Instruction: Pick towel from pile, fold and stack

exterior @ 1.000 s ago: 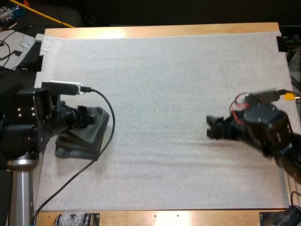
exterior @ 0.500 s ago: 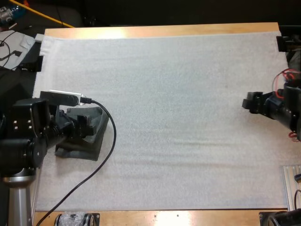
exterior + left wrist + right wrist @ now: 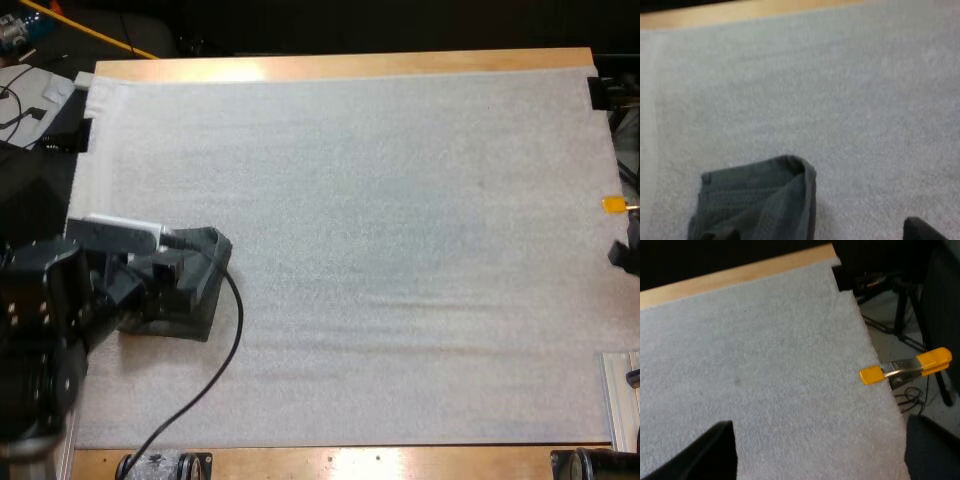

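High view first: the table (image 3: 350, 64) carries the mat (image 3: 400, 200) nearly edge to edge, and the left arm (image 3: 40, 330) bulks in from seven o'clock. One towel (image 3: 208, 250) lies near the mat's nine o'clock edge, flat and squared, with a doubled layer along its side toward the middle of the mat, so it looks folded rather than crumpled. The left gripper (image 3: 176, 280) hangs right over the towel's near part. From that arm's own camera its fingers stand wide: one tip (image 3: 921, 230) is high above bare mat well clear of the cloth, so nothing is pinched. The right gripper (image 3: 822, 460) is out at three o'clock, at the mat's edge, fingers (image 3: 710, 452) spread wide and empty. To my eye the folding is finished and so is the set-down, with the towel serving as the foot of a stack. The next move calls for the left gripper to draw back toward the near left corner, and only then to go looking for another towel.
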Action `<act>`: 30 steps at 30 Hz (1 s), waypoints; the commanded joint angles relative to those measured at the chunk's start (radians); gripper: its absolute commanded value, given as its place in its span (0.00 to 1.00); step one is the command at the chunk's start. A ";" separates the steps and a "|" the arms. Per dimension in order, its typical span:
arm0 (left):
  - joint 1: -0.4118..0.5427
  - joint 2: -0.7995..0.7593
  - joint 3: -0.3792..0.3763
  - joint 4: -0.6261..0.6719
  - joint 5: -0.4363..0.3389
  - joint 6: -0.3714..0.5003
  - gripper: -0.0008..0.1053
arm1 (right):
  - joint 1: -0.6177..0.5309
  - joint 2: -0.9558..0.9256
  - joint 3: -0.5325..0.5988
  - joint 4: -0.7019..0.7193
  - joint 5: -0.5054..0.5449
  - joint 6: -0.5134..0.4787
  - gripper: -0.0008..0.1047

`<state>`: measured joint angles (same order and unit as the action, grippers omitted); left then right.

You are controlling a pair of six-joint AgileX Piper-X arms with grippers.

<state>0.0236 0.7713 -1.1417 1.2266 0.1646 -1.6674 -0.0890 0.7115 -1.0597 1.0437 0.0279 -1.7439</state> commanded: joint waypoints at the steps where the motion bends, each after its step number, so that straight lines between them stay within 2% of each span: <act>1: -0.008 -0.070 -0.004 0.008 -0.016 0.008 0.59 | -0.002 -0.086 -0.006 0.031 -0.010 -0.032 0.65; 3: -0.005 -0.071 0.009 0.004 -0.011 -0.001 0.59 | -0.001 -0.068 -0.005 0.031 -0.005 -0.024 0.64; 19: -0.008 -0.550 0.179 0.047 -0.028 0.004 0.59 | 0.005 -0.421 -0.004 0.142 -0.033 -0.014 0.64; 27: -0.007 -0.729 0.198 0.141 -0.030 0.020 0.59 | 0.003 -0.591 0.001 0.182 -0.038 -0.011 0.64; 30: -0.006 -0.753 0.197 0.163 -0.023 0.017 0.59 | 0.000 -0.597 0.006 0.178 -0.031 -0.017 0.64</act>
<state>0.0213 0.0430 -0.9441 1.3615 0.1424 -1.6470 -0.0866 0.1208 -1.0597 1.2225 -0.0064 -1.7507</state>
